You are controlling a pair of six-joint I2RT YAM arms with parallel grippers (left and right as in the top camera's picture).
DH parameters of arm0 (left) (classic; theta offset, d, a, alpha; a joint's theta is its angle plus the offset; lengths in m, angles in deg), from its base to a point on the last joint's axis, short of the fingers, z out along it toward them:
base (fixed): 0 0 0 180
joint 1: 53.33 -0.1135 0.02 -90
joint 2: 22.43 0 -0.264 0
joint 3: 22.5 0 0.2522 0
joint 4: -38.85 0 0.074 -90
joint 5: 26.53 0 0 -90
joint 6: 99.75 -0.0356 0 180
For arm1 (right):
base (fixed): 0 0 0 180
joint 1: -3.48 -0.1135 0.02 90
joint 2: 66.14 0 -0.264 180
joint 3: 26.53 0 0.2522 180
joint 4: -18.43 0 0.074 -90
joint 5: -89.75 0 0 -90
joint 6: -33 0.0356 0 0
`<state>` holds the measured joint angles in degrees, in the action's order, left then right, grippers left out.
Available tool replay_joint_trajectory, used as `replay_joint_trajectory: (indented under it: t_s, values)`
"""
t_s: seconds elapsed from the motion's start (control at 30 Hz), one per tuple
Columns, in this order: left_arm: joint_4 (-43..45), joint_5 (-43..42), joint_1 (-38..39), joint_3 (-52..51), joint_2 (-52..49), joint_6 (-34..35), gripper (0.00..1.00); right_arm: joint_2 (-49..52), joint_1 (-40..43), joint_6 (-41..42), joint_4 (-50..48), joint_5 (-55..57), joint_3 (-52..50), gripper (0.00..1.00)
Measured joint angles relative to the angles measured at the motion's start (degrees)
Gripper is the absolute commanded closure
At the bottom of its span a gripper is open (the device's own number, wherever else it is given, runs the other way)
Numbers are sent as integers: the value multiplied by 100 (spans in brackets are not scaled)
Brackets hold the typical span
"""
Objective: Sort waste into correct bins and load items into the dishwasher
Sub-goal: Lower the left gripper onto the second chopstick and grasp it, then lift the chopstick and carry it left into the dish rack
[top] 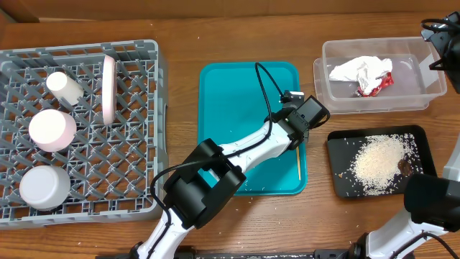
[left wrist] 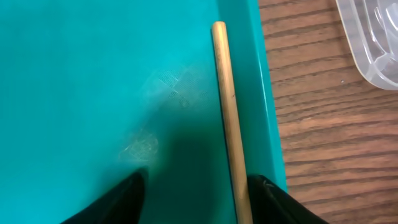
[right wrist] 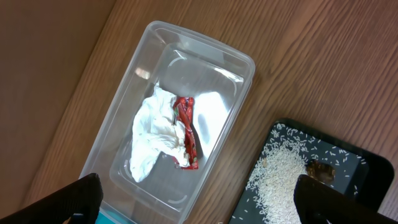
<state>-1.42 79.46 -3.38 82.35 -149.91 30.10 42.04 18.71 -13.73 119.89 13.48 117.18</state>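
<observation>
A thin wooden chopstick (left wrist: pixel 227 106) lies along the right rim of the teal tray (left wrist: pixel 93 74). My left gripper (left wrist: pixel 196 202) is open and straddles it, the stick lying against the right finger (left wrist: pixel 277 202). From overhead the left gripper (top: pixel 296 138) sits at the tray's right edge, above the chopstick (top: pixel 298 164). My right gripper (right wrist: pixel 211 205) is open and empty, high over the clear tub (right wrist: pixel 242 62) holding white paper (right wrist: pixel 155 140) and a red wrapper (right wrist: pixel 186 130). Rice (right wrist: pixel 280 171) and a brown scrap (right wrist: pixel 320 169) lie in the black tray (right wrist: pixel 367 162).
The grey dish rack (top: pixel 79 49) at the left holds an upright plate (top: pixel 108 88), a cup (top: pixel 65 88) and two bowls (top: pixel 52 129) (top: pixel 44 187). The clear tub (top: pixel 338 101) and black tray (top: pixel 424 144) stand right of the teal tray (top: pixel 230 93). A few rice grains dot the teal tray.
</observation>
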Motion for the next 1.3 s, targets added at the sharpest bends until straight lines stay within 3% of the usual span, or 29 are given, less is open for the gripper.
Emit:
replay_joint_trajectory:
  t_s: [0.43, 0.87, 1.3]
  values:
    - [-76, 55, -11, 66, -81, -105, 96, 0, 0, 0, -4, 2, 0, 0]
    - [-1388, -35, -321, 975, -83, -155, 96, 0, 0, 2, -2, 2, 0, 0]
    - [-3429, 28, -1193, 2374, 479, -1010, 96, 0, 0, 2, -4, 2, 0, 0]
